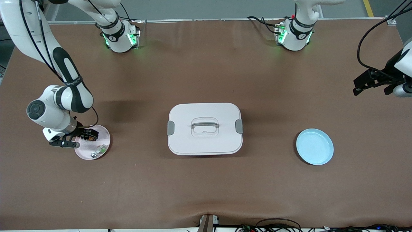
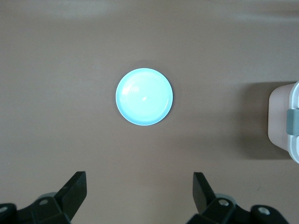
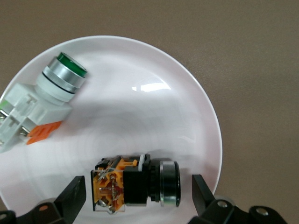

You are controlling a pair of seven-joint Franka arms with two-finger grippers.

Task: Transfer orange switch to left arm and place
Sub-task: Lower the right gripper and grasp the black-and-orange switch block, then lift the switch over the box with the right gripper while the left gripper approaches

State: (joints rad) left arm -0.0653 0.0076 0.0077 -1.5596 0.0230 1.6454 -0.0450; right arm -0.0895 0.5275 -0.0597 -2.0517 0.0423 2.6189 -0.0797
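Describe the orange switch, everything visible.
The orange switch is a small part with an orange terminal block showing metal contacts, a black body and a black round head ringed in silvery metal. It lies on its side on the pink plate, apart from the green switch. The right gripper straddles it, fingers open, not touching.

In the front view the right tool (image 1: 84,136) covered most of the orange switch (image 1: 91,138) and part of the pink plate (image 1: 104,135), and the switch was too small there to make out. The left tool (image 1: 370,84) was partly cut off by that view's edge. In the right wrist view the plate's rim and the green-and-white component (image 3: 39,112) ran past the frame. In the left wrist view only a corner of the box (image 2: 286,122) showed.
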